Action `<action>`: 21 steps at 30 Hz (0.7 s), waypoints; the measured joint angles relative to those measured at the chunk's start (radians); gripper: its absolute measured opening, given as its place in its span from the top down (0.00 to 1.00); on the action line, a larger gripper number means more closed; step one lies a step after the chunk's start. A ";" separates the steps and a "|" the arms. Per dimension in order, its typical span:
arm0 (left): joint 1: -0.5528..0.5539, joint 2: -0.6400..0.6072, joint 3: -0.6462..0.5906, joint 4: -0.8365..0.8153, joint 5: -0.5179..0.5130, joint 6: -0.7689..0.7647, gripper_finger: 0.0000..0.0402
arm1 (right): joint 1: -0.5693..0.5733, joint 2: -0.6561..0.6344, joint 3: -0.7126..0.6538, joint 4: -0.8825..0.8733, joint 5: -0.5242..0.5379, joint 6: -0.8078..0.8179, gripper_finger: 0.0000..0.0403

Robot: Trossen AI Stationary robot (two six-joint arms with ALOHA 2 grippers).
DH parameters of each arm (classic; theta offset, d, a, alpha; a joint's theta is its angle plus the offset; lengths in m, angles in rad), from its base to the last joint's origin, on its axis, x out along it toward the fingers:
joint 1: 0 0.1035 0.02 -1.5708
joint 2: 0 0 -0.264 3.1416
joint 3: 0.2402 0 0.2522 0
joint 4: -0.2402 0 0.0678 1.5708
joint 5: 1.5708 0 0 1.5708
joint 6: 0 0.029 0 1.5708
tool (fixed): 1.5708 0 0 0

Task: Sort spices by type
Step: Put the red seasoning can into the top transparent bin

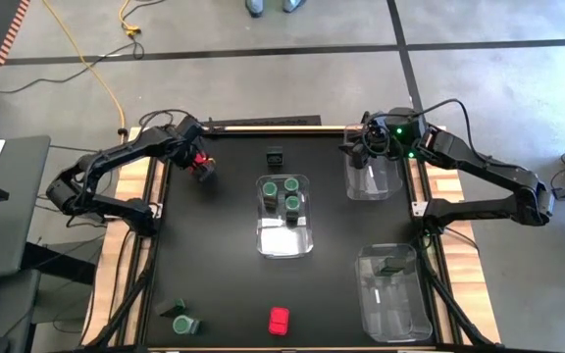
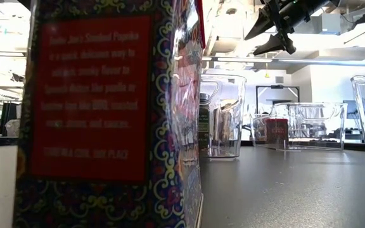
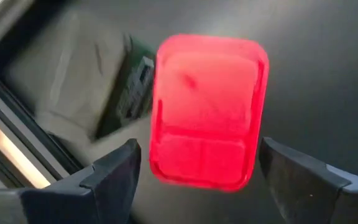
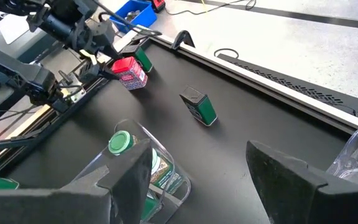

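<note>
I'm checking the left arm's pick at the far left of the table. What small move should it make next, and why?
Probably close the left tool on the red spice box. The left wrist view shows the box between the open fingers with a gap on each side, so it looks lined up but not gripped. A green tin lies close beside it, so close gently.

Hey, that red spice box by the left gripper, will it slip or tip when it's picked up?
The red spice box looks flat-sided and blocky, so it is unlikely to roll. Its glossy lid suggests it may be slippery. The left gripper straddles it with fingers open, so nudging one side could probably twist it.
</note>
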 joint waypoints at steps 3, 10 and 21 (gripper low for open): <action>0.000 0.000 -0.031 0.002 0.003 -0.005 0.28 | 0.000 0.000 0.000 0.000 0.000 0.000 0.29; 0.000 0.000 -0.046 0.070 0.003 -0.022 0.42 | 0.000 0.000 0.000 0.000 0.000 0.000 0.29; -0.015 -0.001 -0.046 0.071 0.035 -0.029 0.49 | 0.000 0.000 0.000 0.000 0.000 0.000 0.29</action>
